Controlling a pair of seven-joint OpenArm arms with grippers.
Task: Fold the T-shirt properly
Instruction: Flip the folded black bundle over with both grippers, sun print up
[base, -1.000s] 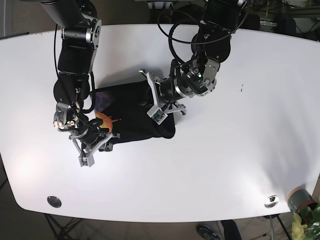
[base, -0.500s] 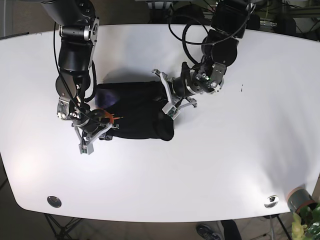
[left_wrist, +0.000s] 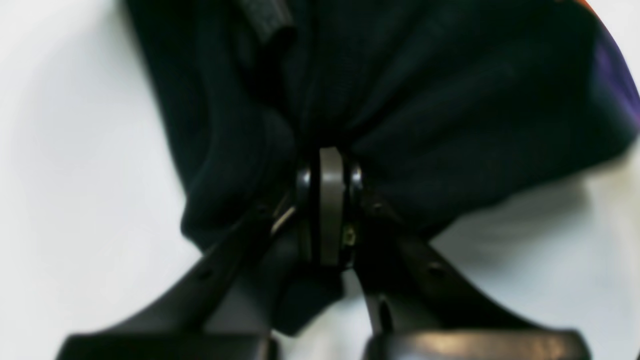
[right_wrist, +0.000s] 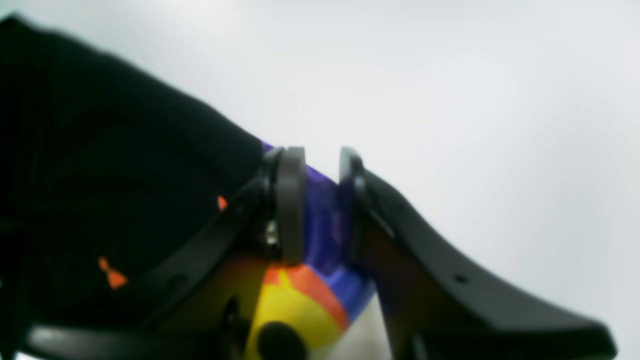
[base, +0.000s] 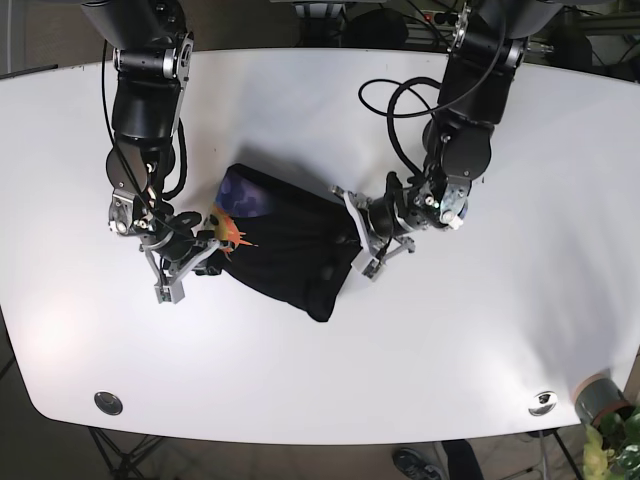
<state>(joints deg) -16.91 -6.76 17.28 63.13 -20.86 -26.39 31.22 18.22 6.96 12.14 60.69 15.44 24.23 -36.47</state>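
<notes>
Both ends of the black T-shirt (base: 285, 240), bunched mid-table (base: 480, 330), are pinched: the left gripper (left_wrist: 325, 165) is clamped on dark folds, the right gripper (right_wrist: 317, 200) on the printed edge. Judged best: keep the cloth taut and lay it flat. The wrist views show the pinches close up; the base view shows the whole shirt.

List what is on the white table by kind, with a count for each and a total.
T-shirt: 1 (black with a colourful print, bunched up)
Arm tools: 2, the left tool and the right tool, each shut on the T-shirt
Round metal fittings near the table's front edge: 2
Total: 5
</notes>
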